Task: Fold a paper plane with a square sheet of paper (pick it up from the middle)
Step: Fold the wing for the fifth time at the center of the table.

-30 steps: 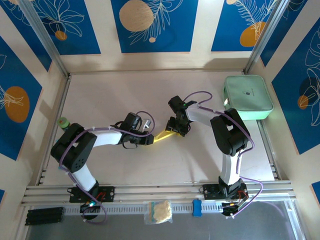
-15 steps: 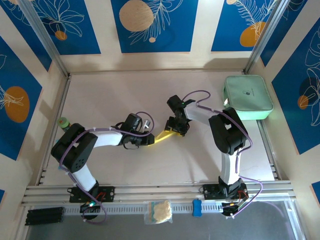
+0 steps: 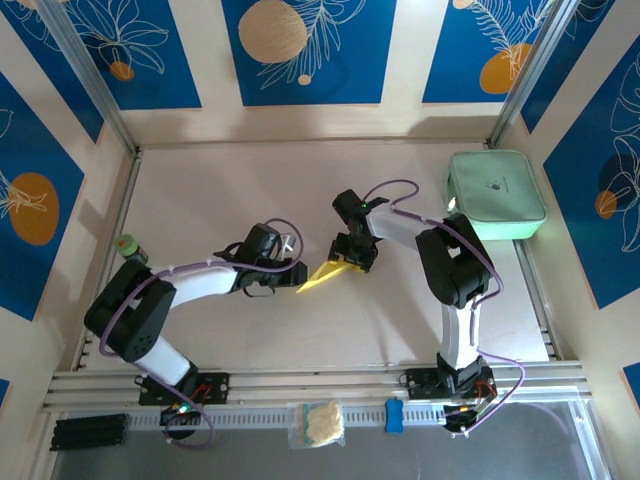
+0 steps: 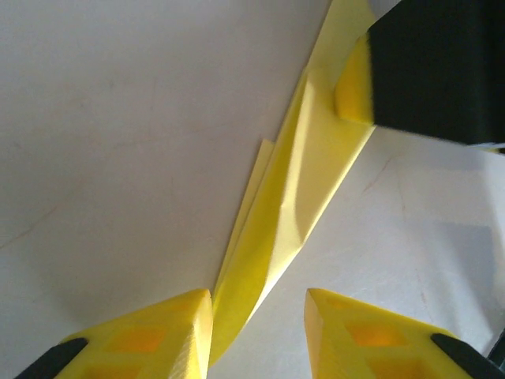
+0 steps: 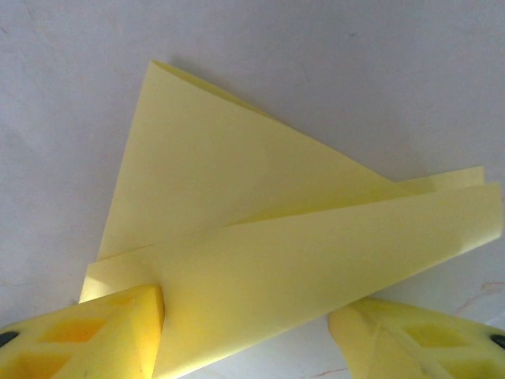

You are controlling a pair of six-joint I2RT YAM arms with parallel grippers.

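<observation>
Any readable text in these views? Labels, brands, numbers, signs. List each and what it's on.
No text can be read in any view.
Mint-green case: a small dark mark on its lid, too small to read.
Paper plane: plain yellow, no print.
Blue wall panels: leaf and circle drawings, no words.

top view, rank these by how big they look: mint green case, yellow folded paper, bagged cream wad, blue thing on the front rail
1. mint-green case
2-3. bagged cream wad and yellow folded paper: look alike, not ranked
4. blue object
</observation>
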